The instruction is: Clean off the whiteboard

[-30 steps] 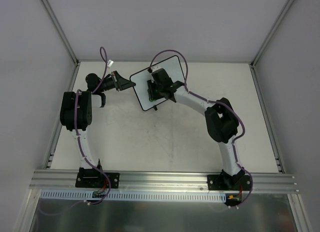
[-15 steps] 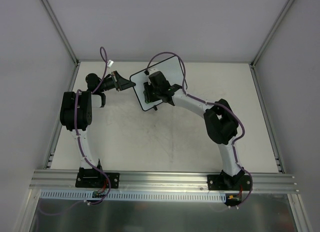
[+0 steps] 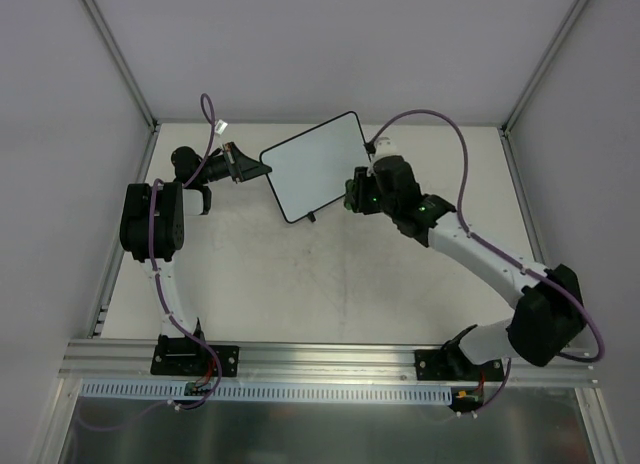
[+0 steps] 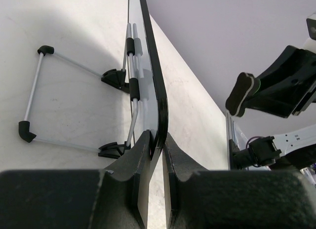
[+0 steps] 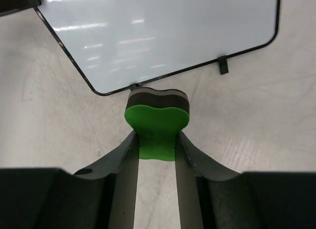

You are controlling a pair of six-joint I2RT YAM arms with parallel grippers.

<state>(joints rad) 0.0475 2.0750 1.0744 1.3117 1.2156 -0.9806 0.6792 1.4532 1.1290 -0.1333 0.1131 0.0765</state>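
The whiteboard stands tilted at the back centre of the table; its face looks plain white, also in the right wrist view. My left gripper is shut on its left edge; the left wrist view shows the black rim pinched between the jaws. My right gripper is shut on the green eraser, its dark felt face towards the board, held off the board's lower right edge and above the table.
The board's wire stand with black feet rests on the table behind it. Grey walls close the back and sides. An aluminium rail runs along the near edge by the arm bases.
My right gripper with the eraser has swept from the board's left-centre off to the right and below the board. The right arm has stretched out rightward. The left arm and the board have not moved.
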